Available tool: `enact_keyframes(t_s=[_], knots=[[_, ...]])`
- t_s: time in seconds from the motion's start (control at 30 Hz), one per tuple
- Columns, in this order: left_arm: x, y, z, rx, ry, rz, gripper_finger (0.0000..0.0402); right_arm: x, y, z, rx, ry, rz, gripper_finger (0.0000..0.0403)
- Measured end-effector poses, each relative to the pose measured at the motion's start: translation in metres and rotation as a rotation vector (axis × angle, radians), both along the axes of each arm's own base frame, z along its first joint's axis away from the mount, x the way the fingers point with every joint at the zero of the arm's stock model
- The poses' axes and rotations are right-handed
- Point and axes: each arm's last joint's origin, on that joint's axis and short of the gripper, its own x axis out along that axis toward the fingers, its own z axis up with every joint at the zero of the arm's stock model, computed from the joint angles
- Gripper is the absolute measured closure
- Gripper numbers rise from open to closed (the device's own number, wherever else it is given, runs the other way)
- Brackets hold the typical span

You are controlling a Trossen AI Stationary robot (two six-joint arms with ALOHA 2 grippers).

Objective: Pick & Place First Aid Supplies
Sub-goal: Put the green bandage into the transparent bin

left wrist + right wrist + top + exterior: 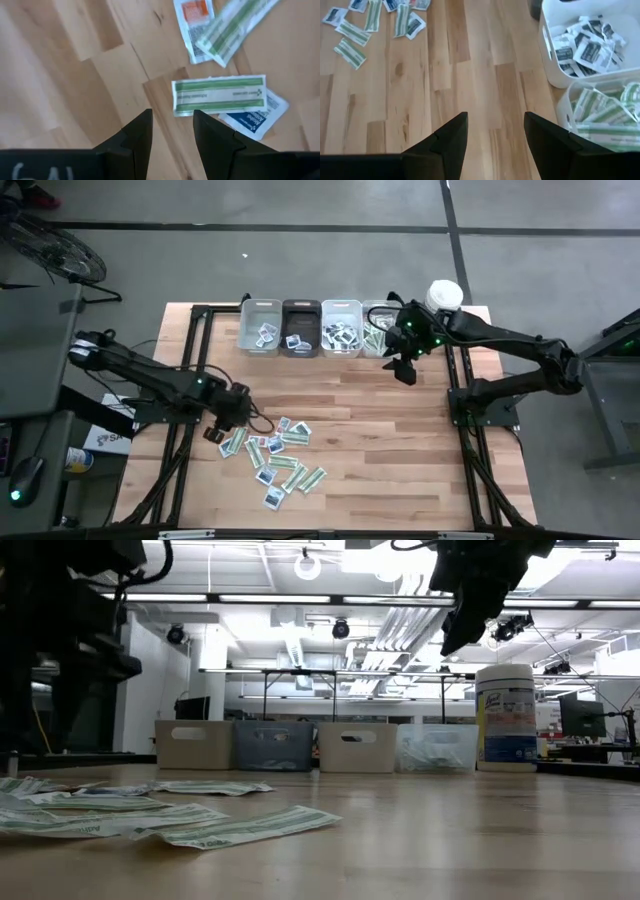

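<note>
High view: the left gripper (222,423) is found low at the left edge of the packets (275,455), which are scattered just to its right on the table (400,460). In the left wrist view its fingers (137,137) stand narrowly apart with nothing between them; a green-striped strip (218,95) lies just ahead of the tips, overlapping a white packet with blue print (255,117). Bare wood is seen on the gripper's other side, towards the table's left edge.

The right gripper (403,366) is held above the table in front of the bins (300,328), its fingers (452,135) partly open and empty. Broad open wood lies between it and the scattered packets, well apart from it.

Four bins are counted in a row at the far edge, all with packets inside. One canister (444,295) stands beside the rightmost bin, behind the right gripper. Roughly fifteen loose packets are counted; an exact number cannot be told.
</note>
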Motion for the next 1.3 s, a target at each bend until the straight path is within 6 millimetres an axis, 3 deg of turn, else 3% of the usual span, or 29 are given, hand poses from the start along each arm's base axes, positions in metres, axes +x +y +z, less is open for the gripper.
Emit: enact_keyframes(t_s=[0.4, 0.93, 1.07, 1.3], knots=[[0.023, -0.008, -0.03, 0.026, 0.099, -0.082, 0.0264, 0.004, 0.006, 0.001, -0.006, -0.014, 0.029, 0.0215], [0.03, -0.01, -0.062, 0.059, 0.24, -0.134, 0.0266, 0.005, 0.005, 0.001, -0.013, -0.023, 0.022, 0.0215], [0.029, -0.01, -0.064, 0.059, 0.243, -0.13, 0.0291, 0.005, 0.005, 0.001, -0.012, -0.023, 0.019, 0.0215], [0.028, -0.009, -0.064, 0.059, 0.241, -0.126, 0.0369, 0.005, 0.005, 0.001, -0.008, -0.023, 0.012, 0.0215]])
